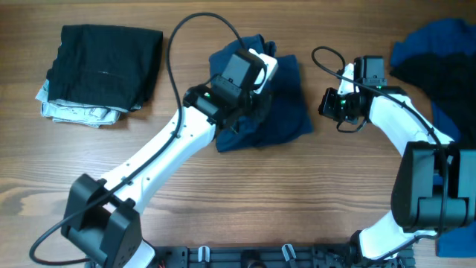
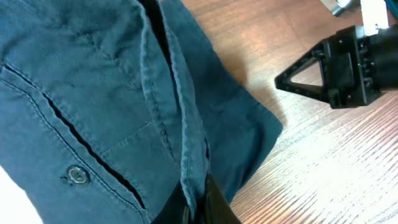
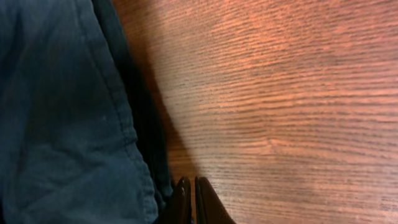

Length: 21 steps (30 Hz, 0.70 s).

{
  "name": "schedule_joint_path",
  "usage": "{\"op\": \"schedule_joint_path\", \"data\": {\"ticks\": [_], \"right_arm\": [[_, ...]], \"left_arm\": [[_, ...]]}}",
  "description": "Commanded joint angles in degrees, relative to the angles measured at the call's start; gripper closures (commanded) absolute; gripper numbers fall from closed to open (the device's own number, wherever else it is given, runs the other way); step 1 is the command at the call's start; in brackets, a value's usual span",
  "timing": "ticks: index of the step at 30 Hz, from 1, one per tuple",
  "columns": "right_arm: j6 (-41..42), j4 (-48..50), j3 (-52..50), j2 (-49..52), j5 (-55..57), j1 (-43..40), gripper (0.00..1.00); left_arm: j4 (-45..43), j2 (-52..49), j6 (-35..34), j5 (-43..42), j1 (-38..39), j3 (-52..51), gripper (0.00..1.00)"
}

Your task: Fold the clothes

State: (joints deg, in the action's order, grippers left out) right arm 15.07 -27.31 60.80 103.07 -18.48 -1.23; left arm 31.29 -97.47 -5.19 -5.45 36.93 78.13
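Observation:
Dark navy trousers (image 1: 279, 112) lie bunched in the upper middle of the table. My left gripper (image 1: 256, 71) sits over them, shut on a fold of their fabric; the left wrist view shows the pinched seam (image 2: 194, 186), a pocket slit and a small button (image 2: 76, 175). My right gripper (image 1: 329, 104) is just right of the trousers, shut and empty. The right wrist view shows its closed fingertips (image 3: 191, 199) on bare wood beside the trousers' edge (image 3: 68, 124). The right gripper also shows in the left wrist view (image 2: 339, 65).
A folded stack with a black garment (image 1: 104, 63) on top of a pale patterned one (image 1: 78, 113) lies at the back left. A heap of royal blue and black clothes (image 1: 439, 56) lies at the back right. The table (image 1: 297, 201) is wood.

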Motion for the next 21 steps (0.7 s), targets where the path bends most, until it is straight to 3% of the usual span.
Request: {"op": "schedule_joint_path", "data": {"ticks": [1, 21], "right_arm": [[-1.0, 2.9, -3.6, 1.0, -1.5, 0.1, 0.96], [-0.9, 5.7, -6.2, 1.0, -2.0, 0.1, 0.96]], "left_arm": [[-1.4, -2.4, 0.2, -1.1, 1.6, 1.2, 0.93], [-12.7, -11.5, -4.7, -9.4, 2.2, 1.2, 0.94]]}}
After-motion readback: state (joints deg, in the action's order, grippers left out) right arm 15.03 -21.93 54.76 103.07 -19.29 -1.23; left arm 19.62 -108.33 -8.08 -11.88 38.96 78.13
